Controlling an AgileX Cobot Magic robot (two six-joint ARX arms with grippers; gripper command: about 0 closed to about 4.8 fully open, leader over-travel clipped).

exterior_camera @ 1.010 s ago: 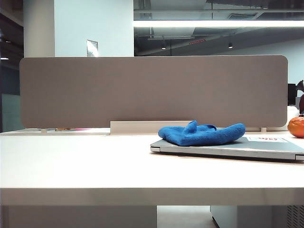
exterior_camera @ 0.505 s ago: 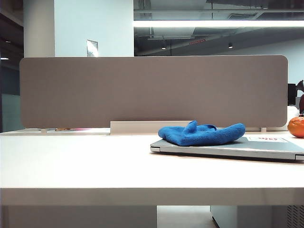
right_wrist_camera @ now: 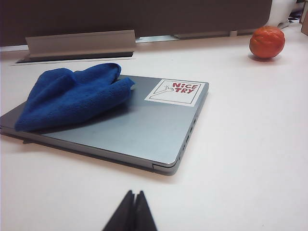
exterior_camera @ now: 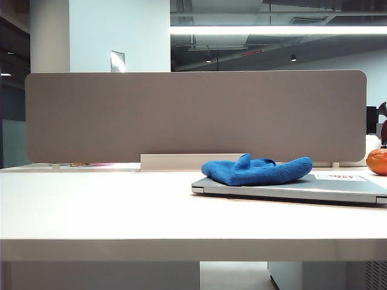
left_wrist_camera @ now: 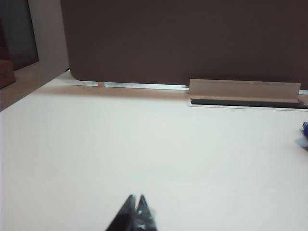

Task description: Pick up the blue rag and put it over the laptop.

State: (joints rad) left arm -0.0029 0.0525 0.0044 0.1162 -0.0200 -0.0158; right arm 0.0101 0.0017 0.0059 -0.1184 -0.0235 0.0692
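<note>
The blue rag (exterior_camera: 257, 170) (right_wrist_camera: 74, 95) lies bunched on the left part of the closed silver-grey laptop (exterior_camera: 338, 188) (right_wrist_camera: 144, 130), which rests flat on the white table. A white sticker (right_wrist_camera: 177, 92) with red print shows on the lid beside the rag. My right gripper (right_wrist_camera: 134, 193) is shut and empty, low over the table a short way in front of the laptop. My left gripper (left_wrist_camera: 136, 197) is shut and empty over bare table, far from the rag; only a sliver of blue (left_wrist_camera: 305, 127) shows in the left wrist view. Neither gripper appears in the exterior view.
An orange round fruit (exterior_camera: 377, 161) (right_wrist_camera: 267, 42) sits on the table beyond the laptop at the right. A grey partition panel (exterior_camera: 193, 115) with a pale cable tray (exterior_camera: 193, 162) (right_wrist_camera: 79, 43) lines the table's back edge.
</note>
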